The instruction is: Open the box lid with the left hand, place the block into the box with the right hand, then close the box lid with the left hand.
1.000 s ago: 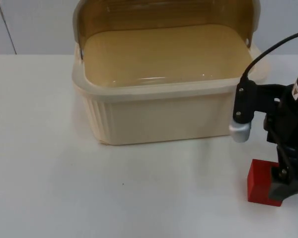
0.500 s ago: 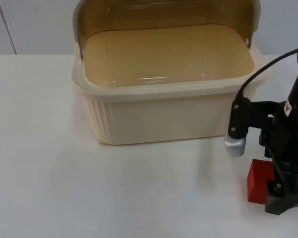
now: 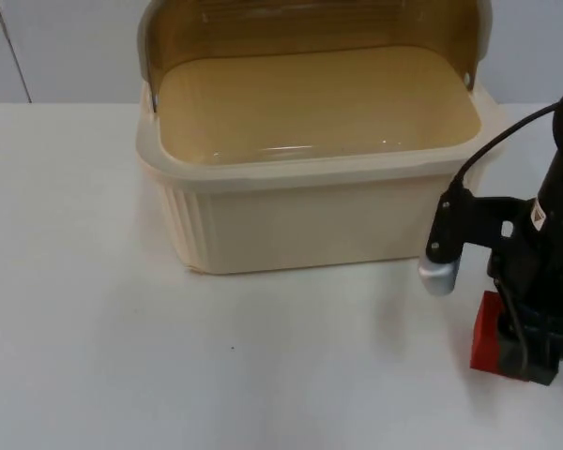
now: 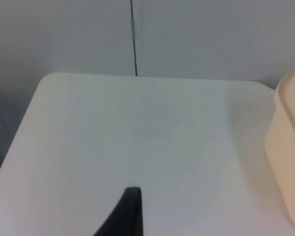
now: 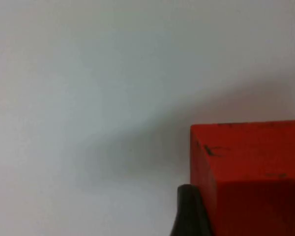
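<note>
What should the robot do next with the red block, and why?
Probably close the right tool on the red block and lift it. The tool sits low around the block on the table, and the box stands with its lid open, nothing inside.

- white worktop (image 3: 94,281), plain, matte
- grey partition wall (image 4: 196,34) behind, with a thin vertical seam (image 4: 133,39)
- light even, probably overhead
</note>
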You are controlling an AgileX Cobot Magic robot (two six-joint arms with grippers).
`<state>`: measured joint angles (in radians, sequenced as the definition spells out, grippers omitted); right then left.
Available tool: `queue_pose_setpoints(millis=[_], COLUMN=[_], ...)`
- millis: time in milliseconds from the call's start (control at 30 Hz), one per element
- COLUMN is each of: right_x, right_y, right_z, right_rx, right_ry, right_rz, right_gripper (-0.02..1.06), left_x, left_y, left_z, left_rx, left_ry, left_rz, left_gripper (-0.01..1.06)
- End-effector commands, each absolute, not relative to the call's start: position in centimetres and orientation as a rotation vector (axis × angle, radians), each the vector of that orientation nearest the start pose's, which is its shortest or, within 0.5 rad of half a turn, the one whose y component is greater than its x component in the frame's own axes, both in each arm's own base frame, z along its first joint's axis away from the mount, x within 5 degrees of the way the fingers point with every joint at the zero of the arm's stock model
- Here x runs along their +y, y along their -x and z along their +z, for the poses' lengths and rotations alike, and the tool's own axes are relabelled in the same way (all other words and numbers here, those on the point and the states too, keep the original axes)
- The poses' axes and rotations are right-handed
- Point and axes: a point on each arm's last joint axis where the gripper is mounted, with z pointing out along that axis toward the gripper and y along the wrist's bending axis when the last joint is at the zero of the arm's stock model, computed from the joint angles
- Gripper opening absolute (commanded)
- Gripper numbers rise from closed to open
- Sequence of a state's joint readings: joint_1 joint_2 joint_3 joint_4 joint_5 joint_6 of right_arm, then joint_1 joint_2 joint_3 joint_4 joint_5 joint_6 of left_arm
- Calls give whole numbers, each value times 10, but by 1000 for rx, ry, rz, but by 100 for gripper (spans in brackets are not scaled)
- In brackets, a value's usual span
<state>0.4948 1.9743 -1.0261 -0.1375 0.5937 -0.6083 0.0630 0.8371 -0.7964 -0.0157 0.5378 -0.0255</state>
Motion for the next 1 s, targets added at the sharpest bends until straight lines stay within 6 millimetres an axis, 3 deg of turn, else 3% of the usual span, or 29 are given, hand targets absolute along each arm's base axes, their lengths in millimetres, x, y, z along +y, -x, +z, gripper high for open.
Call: queue_pose_setpoints(millis=[0, 100, 167, 200, 367, 433, 567, 600, 733, 933, 967], right_x=[154, 155, 158, 158, 160, 159, 151, 151, 139, 126, 126], right_y=[-302, -301, -299, -299, -286, -283, -264, -264, -242, -220, -220], right_z=[104, 110, 129, 129, 187, 199, 254, 254, 305, 351, 351], right_rx=[2479, 2489, 2492, 2492, 2463, 2447, 2343, 2343, 2221, 2063, 2063], right_ry=[1697, 1664, 1566, 1566, 1352, 1330, 1181, 1181, 1013, 786, 786], right_rz=[-171, -153, -94, -94, 58, 72, 119, 119, 157, 232, 232], right_gripper=[0, 0, 0, 0, 0, 0, 0, 0, 0, 0, 0], left_x=[9, 9, 9, 9, 9, 9, 9, 9, 9, 9, 9], left_y=[-170, -170, -170, -170, -170, -170, -170, -170, -170, -170, -170], left_z=[348, 348, 349, 349, 350, 350, 349, 349, 349, 349, 349], left_rx=[2056, 2054, 2042, 2042, 2037, 2037, 2039, 2039, 2039, 2037, 2037], left_ry=[100, 100, 99, 99, 99, 99, 101, 101, 102, 104, 104], left_rz=[2, 2, 2, 2, 2, 2, -2, -2, -4, -7, -7], left_gripper=[105, 105, 105, 105, 105, 105, 105, 105, 105, 105, 105])
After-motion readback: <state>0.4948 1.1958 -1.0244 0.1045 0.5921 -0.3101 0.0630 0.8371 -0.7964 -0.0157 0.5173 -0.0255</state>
